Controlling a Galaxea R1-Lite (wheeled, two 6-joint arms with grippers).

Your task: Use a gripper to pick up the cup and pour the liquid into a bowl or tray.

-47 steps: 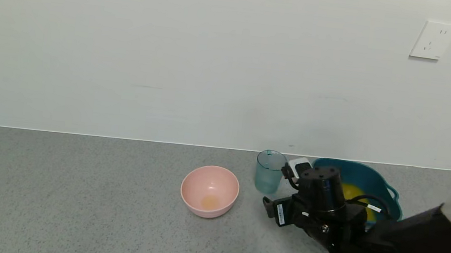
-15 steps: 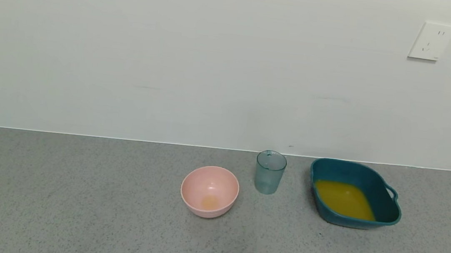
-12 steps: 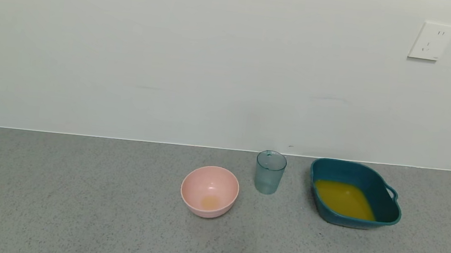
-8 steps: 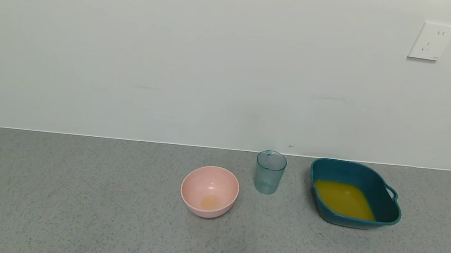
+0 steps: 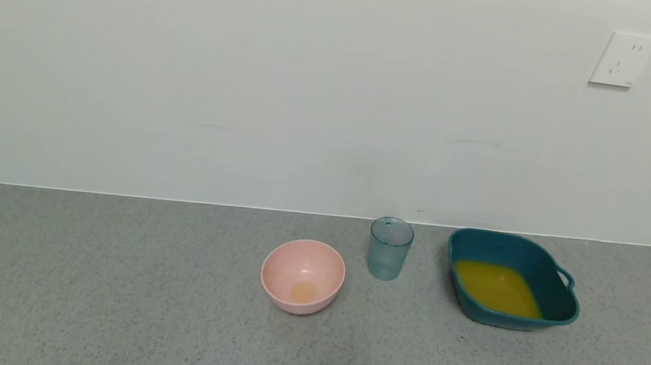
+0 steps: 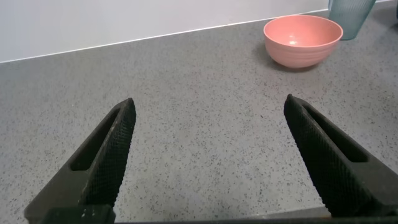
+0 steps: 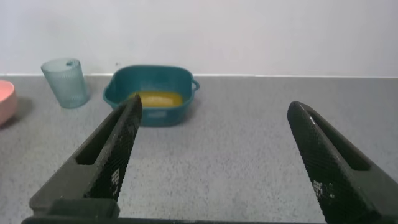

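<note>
— Where's the cup on your feed?

— On my head camera the cup (image 5: pixel 390 248) stands upright on the grey desk (image 5: pixel 107 304), near the wall, between the pink bowl (image 5: pixel 302 275) and the teal basin (image 5: pixel 561 304). It touches neither. It looks empty to me.

— And the liquid?

— The liquid (image 5: pixel 496 287) lies as an orange-yellow pool in the bottom of the basin. There's also a small orange smear at the bottom of the pink bowl.

— What are your claws doing?

— Neither shows on the head camera. My left claw (image 6: pixel 211 162) is spread wide, holding nothing, high over bare desk, with the pink bowl well ahead of it. My right claw (image 7: pixel 214 162) is spread wide too, holding nothing, looking across the desk at the basin and the cup, both well apart from its fingers (image 7: pixel 112 155).

— Anything else in view?

— A white wall socket (image 5: pixel 623 58) up on the wall, to the right.
</note>
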